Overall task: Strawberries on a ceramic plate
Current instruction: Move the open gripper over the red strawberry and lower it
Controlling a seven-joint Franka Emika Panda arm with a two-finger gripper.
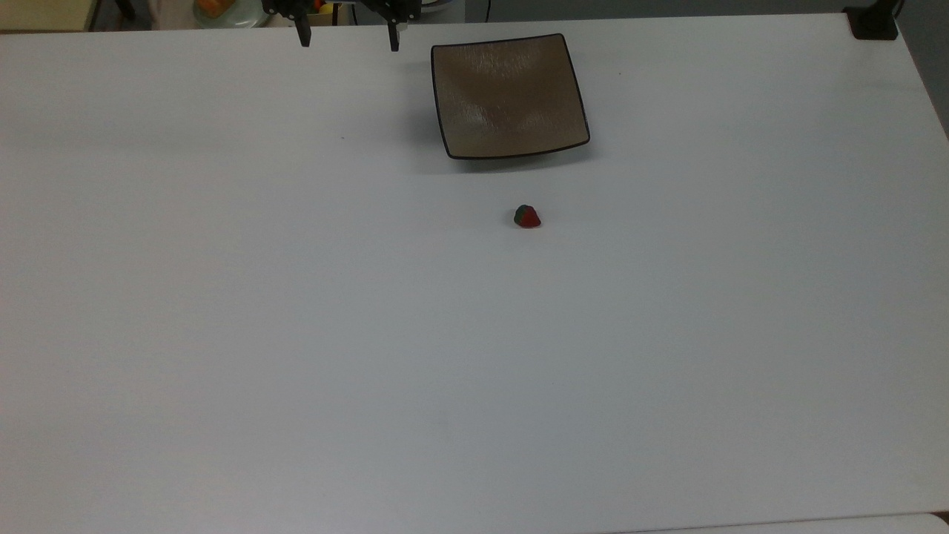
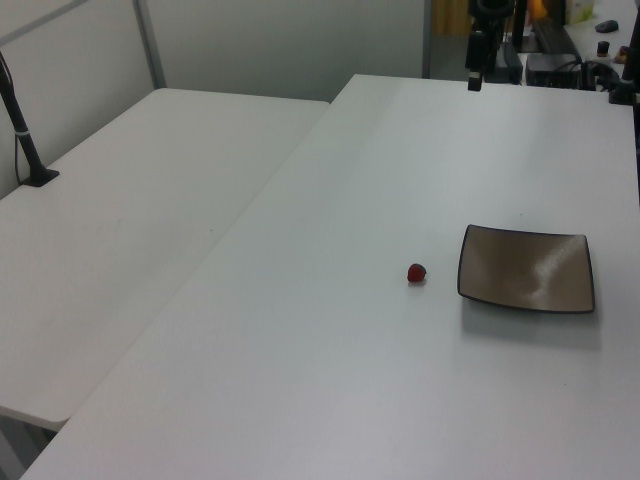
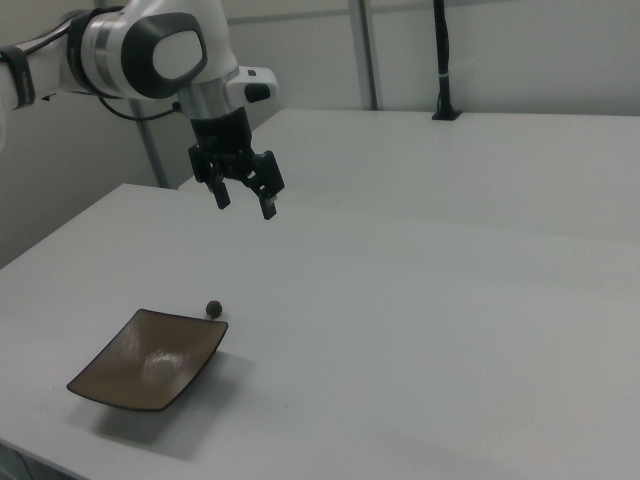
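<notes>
One tiny red strawberry with a dark green cap lies on the white table, a short way below the ceramic plate in the top view. The plate is square, glossy brown-beige with a thin dark rim, and holds nothing. In the left view the strawberry sits just left of the plate. In the right view the strawberry lies at the plate's far corner. My gripper hangs open and empty at the table's far edge, left of the plate in the top view; it is also seen high above the table.
A pale round plate with orange food sits beyond the table's top edge in the top view. A black post base stands at the top right corner. A second white table adjoins on the left view's left.
</notes>
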